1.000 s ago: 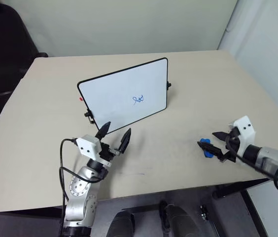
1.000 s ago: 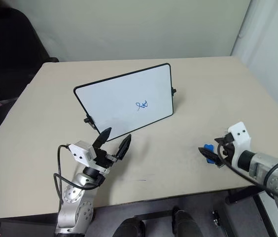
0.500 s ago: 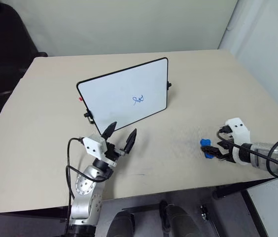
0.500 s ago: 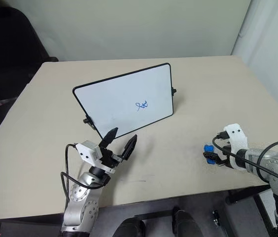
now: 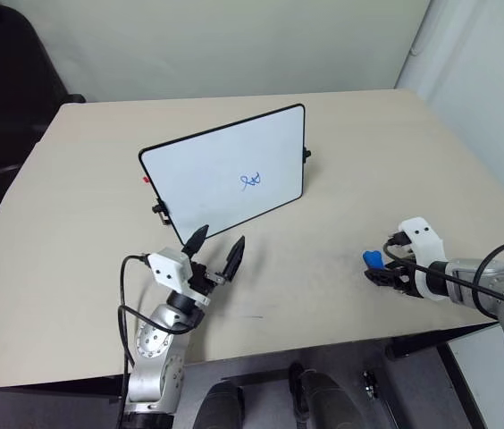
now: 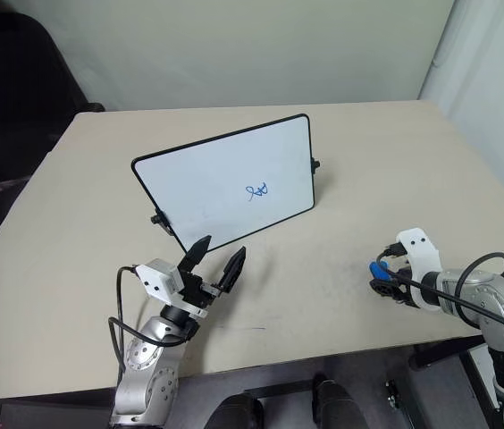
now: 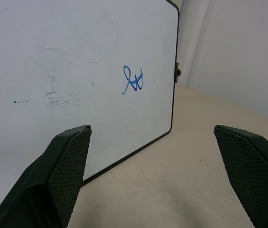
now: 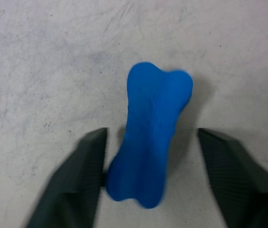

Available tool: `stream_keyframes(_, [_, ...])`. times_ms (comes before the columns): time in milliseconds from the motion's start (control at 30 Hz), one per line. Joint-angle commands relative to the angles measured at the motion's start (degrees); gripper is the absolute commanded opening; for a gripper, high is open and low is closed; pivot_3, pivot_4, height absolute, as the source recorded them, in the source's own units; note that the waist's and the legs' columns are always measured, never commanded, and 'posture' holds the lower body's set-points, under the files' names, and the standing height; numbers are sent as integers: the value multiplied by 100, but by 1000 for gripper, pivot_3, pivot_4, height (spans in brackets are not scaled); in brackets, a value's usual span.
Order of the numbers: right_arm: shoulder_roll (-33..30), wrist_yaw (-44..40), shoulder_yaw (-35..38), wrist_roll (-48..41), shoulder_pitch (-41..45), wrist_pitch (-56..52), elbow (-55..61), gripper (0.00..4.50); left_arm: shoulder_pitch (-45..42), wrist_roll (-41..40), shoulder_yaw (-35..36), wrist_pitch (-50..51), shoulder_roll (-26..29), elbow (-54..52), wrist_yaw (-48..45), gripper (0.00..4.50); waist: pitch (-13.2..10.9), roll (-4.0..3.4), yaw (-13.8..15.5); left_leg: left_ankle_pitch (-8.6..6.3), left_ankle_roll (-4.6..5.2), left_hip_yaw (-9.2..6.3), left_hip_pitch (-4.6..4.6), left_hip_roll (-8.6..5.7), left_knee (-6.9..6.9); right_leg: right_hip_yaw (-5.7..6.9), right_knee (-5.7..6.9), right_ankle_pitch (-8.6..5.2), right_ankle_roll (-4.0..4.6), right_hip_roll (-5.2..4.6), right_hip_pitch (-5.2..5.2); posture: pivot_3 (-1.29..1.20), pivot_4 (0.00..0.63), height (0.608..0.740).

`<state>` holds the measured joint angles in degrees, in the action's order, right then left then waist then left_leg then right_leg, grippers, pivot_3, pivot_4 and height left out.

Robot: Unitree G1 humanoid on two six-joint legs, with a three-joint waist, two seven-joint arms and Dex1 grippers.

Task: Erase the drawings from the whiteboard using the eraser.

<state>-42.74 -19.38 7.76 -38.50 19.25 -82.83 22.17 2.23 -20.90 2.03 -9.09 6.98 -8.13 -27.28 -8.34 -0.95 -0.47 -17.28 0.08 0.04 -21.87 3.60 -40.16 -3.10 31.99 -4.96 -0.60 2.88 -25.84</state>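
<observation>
The whiteboard (image 5: 225, 170) stands tilted on the table, its black frame facing me. The drawings (image 5: 251, 180), a small blue scribble, sit right of its centre and also appear in the left wrist view (image 7: 133, 80). My left gripper (image 5: 218, 241) is open just in front of the board's lower edge and holds nothing. The eraser (image 8: 153, 137), a bright blue oblong, lies flat on the table at the right (image 5: 373, 259). My right gripper (image 5: 384, 275) points down over it. Its two fingers straddle the eraser, one close against its side and the other a gap away.
The beige table (image 5: 368, 152) spreads wide around the board, and its front edge runs just below both grippers. A small red dot (image 5: 146, 179) sits by the board's left edge. A dark chair (image 5: 11, 80) stands beyond the table's far left corner.
My right gripper has sunk and tipped downward over the eraser, and its fingers have drawn in from wide open to either side of it. The left gripper has stayed put.
</observation>
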Motion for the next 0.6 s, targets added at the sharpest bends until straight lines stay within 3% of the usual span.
stream_keyframes(33, [64,-96,1,52,94,67,6,2591,48,-39,34,-118,1,-276,5,4500,0,0,-3,-1,2,7,1,1,0,-1,0,0,-1,-1,-1,0,150,740])
stream_keyframes(400, [42,-293,-248,165,127,297,86,2591,97,-75,25,-109,-8,-337,-1,4500,0,0,-13,-4,7,28,4,4,-5,-10,0,5,-8,-4,-6,0,150,740])
stream_keyframes(500, [53,-333,-314,218,123,335,79,2005,118,-80,44,-113,-6,-357,9,4500,0,0,-18,-5,9,30,6,4,-5,-11,0,5,-7,-4,-6,0,150,740])
stream_keyframes(600, [39,-377,-354,272,126,396,16,1066,142,-88,63,-116,1,-378,16,4500,0,0,-20,-6,10,30,6,6,-4,-11,0,5,-7,-4,-9,0,150,740])
